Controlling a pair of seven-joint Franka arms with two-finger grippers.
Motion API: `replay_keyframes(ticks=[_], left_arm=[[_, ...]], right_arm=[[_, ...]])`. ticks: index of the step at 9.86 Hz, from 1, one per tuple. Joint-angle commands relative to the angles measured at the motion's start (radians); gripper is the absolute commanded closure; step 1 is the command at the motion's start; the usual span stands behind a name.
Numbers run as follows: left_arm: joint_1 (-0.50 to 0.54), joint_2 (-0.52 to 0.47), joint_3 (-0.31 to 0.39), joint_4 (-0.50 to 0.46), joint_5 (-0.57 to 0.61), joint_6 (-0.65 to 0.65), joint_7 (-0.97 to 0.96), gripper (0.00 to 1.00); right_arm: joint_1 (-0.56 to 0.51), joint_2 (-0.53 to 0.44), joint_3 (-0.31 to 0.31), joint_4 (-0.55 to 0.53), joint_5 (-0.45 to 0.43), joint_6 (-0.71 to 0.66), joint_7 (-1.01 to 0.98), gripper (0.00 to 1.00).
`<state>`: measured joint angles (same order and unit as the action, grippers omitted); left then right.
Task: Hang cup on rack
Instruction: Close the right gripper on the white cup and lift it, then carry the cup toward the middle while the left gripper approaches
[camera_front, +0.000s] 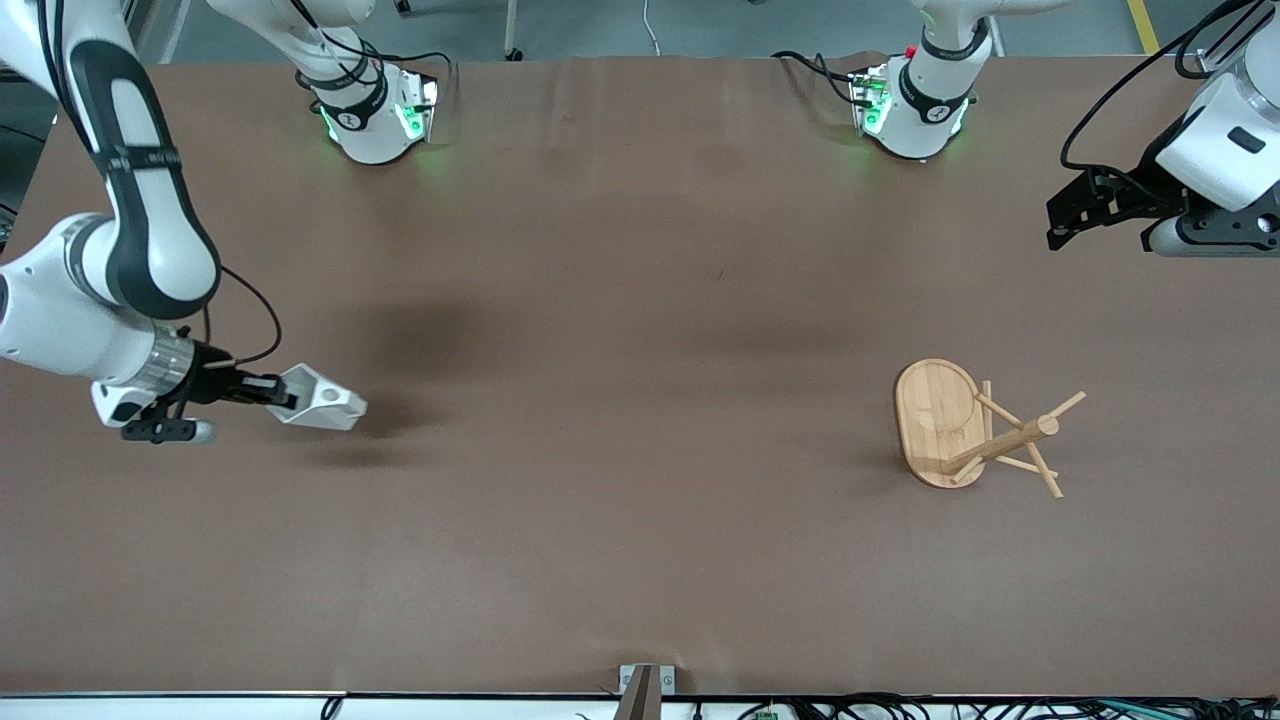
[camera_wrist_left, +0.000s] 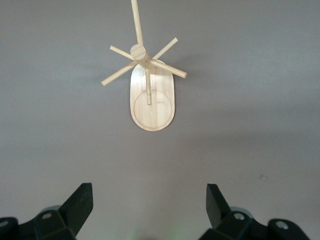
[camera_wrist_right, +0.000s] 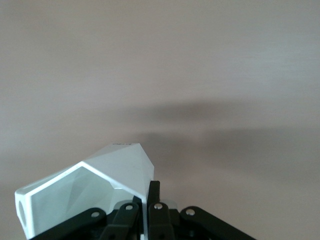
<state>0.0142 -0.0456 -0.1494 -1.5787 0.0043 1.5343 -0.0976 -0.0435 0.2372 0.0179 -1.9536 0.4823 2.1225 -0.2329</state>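
Observation:
The white faceted cup (camera_front: 320, 398) is held on its side in my right gripper (camera_front: 283, 396), whose fingers are shut on the cup's rim above the table at the right arm's end. In the right wrist view the cup (camera_wrist_right: 90, 192) fills the space beside the closed fingers (camera_wrist_right: 152, 197). The bamboo rack (camera_front: 975, 425) stands on its oval base toward the left arm's end, with its post and pegs leaning to the right in the front view. It shows in the left wrist view (camera_wrist_left: 150, 85) too. My left gripper (camera_front: 1075, 215) is open and empty, up over the table at the left arm's end.
The brown table (camera_front: 640, 400) carries only the rack. A small metal bracket (camera_front: 645, 680) sits at the table edge nearest the front camera. The two arm bases (camera_front: 375, 110) stand along the edge farthest from that camera.

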Motion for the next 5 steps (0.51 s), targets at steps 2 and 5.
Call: replay_keyframes(ticks=[2, 5], left_arm=[[-0.003, 0.018, -0.002, -0.006, -0.015, -0.013, 0.018, 0.00], [-0.020, 0.020, -0.065, -0.004, -0.069, -0.008, 0.025, 0.00]], right_arm=[[0.098, -0.036, 0.002, 0.030, 0.221, -0.061, 0.001, 1.00], [0.222, -0.045, 0.005, 0.048, 0.447, -0.061, 0.001, 1.00]])
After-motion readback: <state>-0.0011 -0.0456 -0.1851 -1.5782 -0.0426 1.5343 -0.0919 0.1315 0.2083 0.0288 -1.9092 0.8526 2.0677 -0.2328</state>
